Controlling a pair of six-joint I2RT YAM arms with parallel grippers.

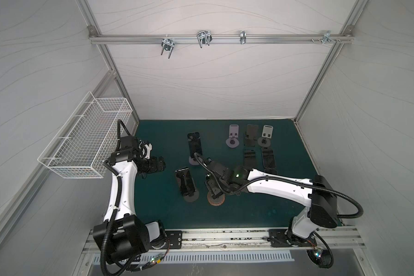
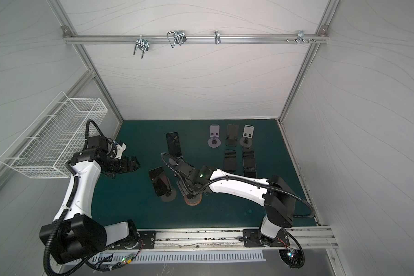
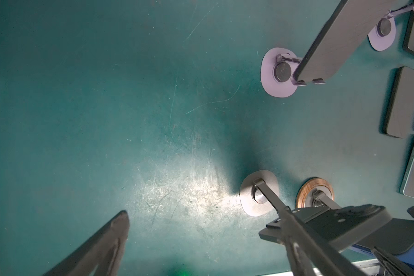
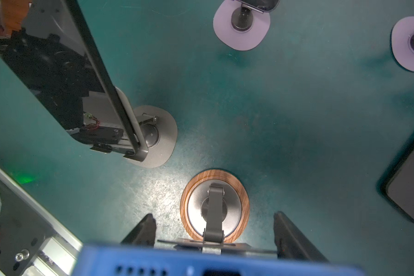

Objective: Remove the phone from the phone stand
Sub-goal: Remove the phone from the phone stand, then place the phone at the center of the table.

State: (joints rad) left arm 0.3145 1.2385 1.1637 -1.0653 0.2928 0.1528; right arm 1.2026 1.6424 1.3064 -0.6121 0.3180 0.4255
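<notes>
A blue phone (image 4: pixel 201 262) rests on the plate of a phone stand with a wood-rimmed round base (image 4: pixel 215 173), near the mat's front middle (image 1: pixel 216 202) (image 2: pixel 193 202). My right gripper (image 4: pixel 213 215) comes down over it (image 1: pixel 212 188). Its two fingers straddle the phone's sides and the stand plate, shut on the phone. The phone's port end faces the wrist camera and is blurred. In the left wrist view the blue phone (image 3: pixel 406 258) shows between the right gripper's fingers. My left gripper (image 3: pixel 206 222) hangs open over bare mat at the left (image 1: pixel 158 165).
Two dark phones lean on stands left of the right gripper (image 1: pixel 185 180) (image 1: pixel 194 143). Three empty stands (image 1: pixel 251 135) line the back. Phones lie flat at the right (image 1: pixel 268 157). A white wire basket (image 1: pixel 86 141) hangs on the left wall.
</notes>
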